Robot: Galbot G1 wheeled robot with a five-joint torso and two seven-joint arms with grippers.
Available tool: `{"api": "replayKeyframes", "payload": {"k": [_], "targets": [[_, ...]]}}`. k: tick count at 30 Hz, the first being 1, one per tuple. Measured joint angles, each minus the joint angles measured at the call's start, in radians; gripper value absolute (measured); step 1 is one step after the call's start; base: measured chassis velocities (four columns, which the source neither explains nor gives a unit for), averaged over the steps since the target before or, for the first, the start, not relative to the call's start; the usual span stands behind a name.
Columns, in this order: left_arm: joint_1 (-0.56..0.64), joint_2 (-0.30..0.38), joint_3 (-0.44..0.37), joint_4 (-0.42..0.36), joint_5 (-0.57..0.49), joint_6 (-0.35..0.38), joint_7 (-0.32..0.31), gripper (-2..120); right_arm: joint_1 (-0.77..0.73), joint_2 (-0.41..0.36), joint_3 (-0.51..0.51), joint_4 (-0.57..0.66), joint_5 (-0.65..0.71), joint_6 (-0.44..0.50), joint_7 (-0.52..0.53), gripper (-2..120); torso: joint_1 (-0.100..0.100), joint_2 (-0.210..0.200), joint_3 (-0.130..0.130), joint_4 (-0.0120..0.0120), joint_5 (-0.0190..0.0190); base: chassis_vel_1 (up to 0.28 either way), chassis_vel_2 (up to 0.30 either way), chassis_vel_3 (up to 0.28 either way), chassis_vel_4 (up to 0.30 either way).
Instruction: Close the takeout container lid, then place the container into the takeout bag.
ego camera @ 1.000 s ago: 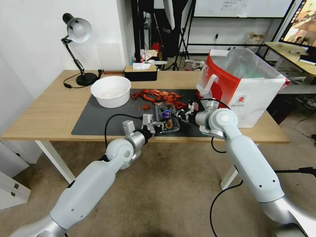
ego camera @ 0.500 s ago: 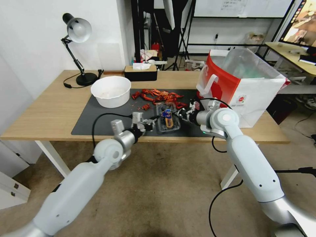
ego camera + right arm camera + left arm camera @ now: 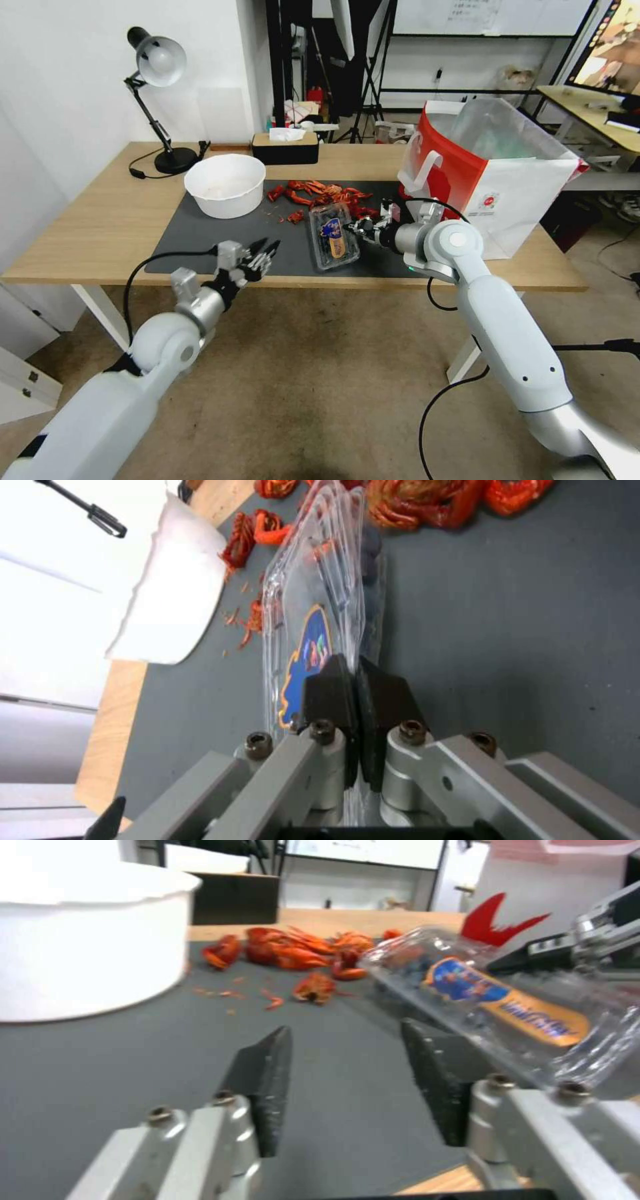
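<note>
1. now, the takeout container (image 3: 333,236) sits mid-frame in the head view on the dark mat (image 3: 200,240), just below the red crayfish scraps (image 3: 320,193). its lid (image 3: 507,1005) is down over the dark berries, blue and orange sticker facing up. whether the clasp has snapped, i cannot tell.

2. right gripper (image 3: 358,228) is at the container's right edge. in the right wrist view the black fingers (image 3: 333,690) are pressed together on the thin clear rim, pinching the clamshell's flange.

3. left gripper (image 3: 259,253) hangs lower left of centre, near the table's front edge, apart from the container. its fingers (image 3: 267,1080) are spread wide with nothing between them.

4. takeout bag (image 3: 507,193) stands at the right of the frame, mouth open at the top, clear liner inside, beside the right arm.

5. white bowl (image 3: 225,185) sits upper left of the container, well apart.

6. handling, as a judgement: light, thin-walled plastic, springy and slick. it should flex under a hard squeeze, and the lid may pop if the box twists. berries inside bruise easily.

7. best hold is likely the stiffer rim where both halves meet, as the right gripper has it, keeping lid and base clamped as one. the container hangs from one edge, so it may sag or tilt.
</note>
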Motion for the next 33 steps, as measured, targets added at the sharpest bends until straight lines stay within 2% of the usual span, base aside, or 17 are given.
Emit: {"api": "replayKeyframes", "payload": {"k": [2, 3, 6, 7, 9, 11, 14, 19, 23, 25, 28, 30, 32, 33], "targets": [[0.020, 0.000, -0.021, -0.006, 0.014, -0.004, -0.008, 56, -0.001, 0.000, 0.002, 0.002, -0.001, 0.000, -0.009, 0, 0.000, 0.000, 0.000, 0.0002, 0.0001, 0.000, 0.000, 0.000, 0.000], [0.020, 0.000, -0.021, -0.006, 0.014, -0.004, -0.008, 56, -0.001, 0.000, 0.002, 0.002, -0.001, 0.000, -0.009, 0, 0.000, 0.000, 0.000, 0.0002, 0.0001, 0.000, 0.000, 0.000, 0.000], [0.036, -0.001, -0.032, -0.009, 0.031, -0.011, -0.033, 72, -0.012, -0.007, 0.016, 0.015, -0.011, 0.011, -0.048, 0, 0.000, 0.000, 0.000, 0.0000, -0.0001, 0.000, 0.000, 0.000, 0.000], [0.036, -0.001, -0.032, -0.009, 0.031, -0.011, -0.033, 72, -0.012, -0.007, 0.016, 0.015, -0.011, 0.011, -0.048, 0, 0.000, 0.000, 0.000, 0.0000, -0.0001, 0.000, 0.000, 0.000, 0.000], [0.063, -0.005, -0.050, -0.008, 0.046, -0.021, -0.038, 83, -0.018, -0.013, 0.024, 0.025, -0.031, 0.032, -0.094, 0, 0.000, 0.000, 0.000, -0.0004, 0.0002, 0.000, 0.000, 0.000, 0.000], [0.064, -0.005, -0.051, -0.008, 0.047, -0.022, -0.038, 85, -0.018, -0.014, 0.024, 0.025, -0.033, 0.034, -0.098, 0, 0.000, 0.000, 0.000, -0.0003, 0.0002, 0.000, 0.000, 0.000, 0.000], [0.107, -0.009, -0.074, -0.009, 0.067, -0.033, -0.043, 97, -0.012, -0.024, 0.020, 0.041, -0.070, 0.067, -0.154, 0, 0.000, 0.000, 0.000, 0.0001, 0.0001, 0.000, 0.000, 0.000, 0.000], [0.145, -0.021, -0.099, -0.019, 0.075, -0.038, -0.044, 100, 0.006, -0.039, 0.007, 0.069, -0.103, 0.110, -0.219, 0, 0.000, 0.000, 0.000, 0.0002, 0.0001, 0.000, 0.000, 0.000, 0.000], [0.182, -0.046, -0.118, -0.024, 0.089, -0.054, -0.044, 100, 0.038, -0.055, -0.006, 0.104, -0.167, 0.194, -0.326, 0, 0.000, 0.000, 0.000, 0.0000, 0.0001, 0.000, 0.000, 0.000, 0.000], [0.187, -0.049, -0.120, -0.025, 0.091, -0.057, -0.044, 100, 0.043, -0.057, -0.008, 0.107, -0.174, 0.205, -0.336, 0, 0.000, 0.000, 0.000, 0.0000, 0.0000, 0.000, 0.000, 0.000, 0.000], [0.214, -0.069, -0.135, -0.032, 0.099, -0.072, -0.042, 100, 0.097, -0.068, -0.018, 0.125, -0.225, 0.305, -0.372, 0, 0.000, 0.000, 0.000, 0.0002, 0.0001, 0.000, 0.000, 0.000, 0.000], [0.216, -0.070, -0.135, -0.032, 0.099, -0.073, -0.042, 100, 0.101, -0.068, -0.018, 0.125, -0.228, 0.311, -0.372, 0, 0.000, 0.000, 0.000, 0.0002, 0.0001, 0.000, 0.000, 0.000, 0.000], [0.238, -0.088, -0.148, -0.038, 0.111, -0.094, -0.038, 100, 0.178, -0.086, -0.014, 0.123, -0.283, 0.406, -0.375, 0, 0.000, 0.000, 0.000, 0.0002, -0.0001, 0.000, 0.000, 0.000, 0.000], [0.243, -0.094, -0.150, -0.038, 0.114, -0.100, -0.038, 100, 0.193, -0.092, -0.010, 0.121, -0.293, 0.418, -0.376, 0, 0.000, 0.000, 0.000, 0.0001, 0.0001, 0.000, 0.000, 0.000, 0.000]]}}
